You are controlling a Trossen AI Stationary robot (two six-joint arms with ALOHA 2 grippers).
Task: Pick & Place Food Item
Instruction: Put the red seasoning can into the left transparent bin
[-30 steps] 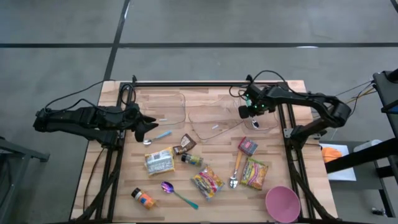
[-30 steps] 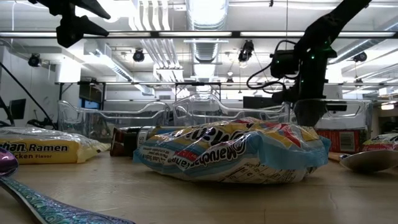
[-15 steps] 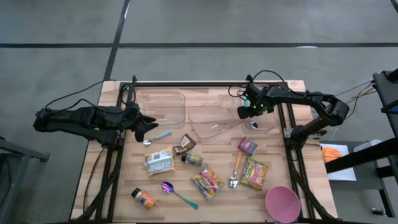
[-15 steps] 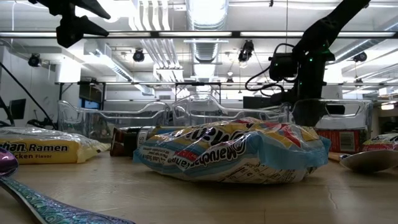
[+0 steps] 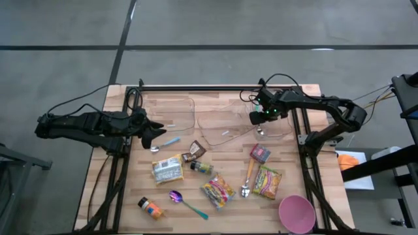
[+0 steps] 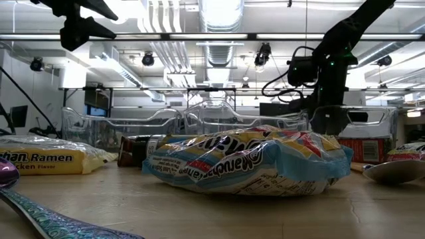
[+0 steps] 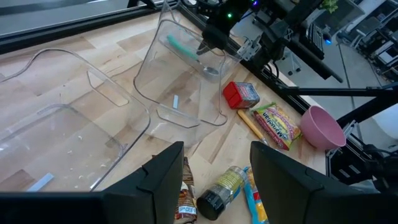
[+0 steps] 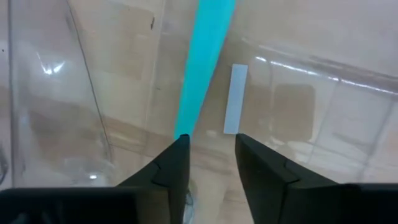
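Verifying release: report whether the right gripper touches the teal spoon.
Cannot tell: right wrist view shows teal spoon ending at one right gripper fingertip, contact unclear.

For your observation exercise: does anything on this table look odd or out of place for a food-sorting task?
Yes. A teal-handled spoon sits in the right clear bin, below the right gripper, though it is cutlery, not food. The food packets, such as the ramen pack, lie on the table.
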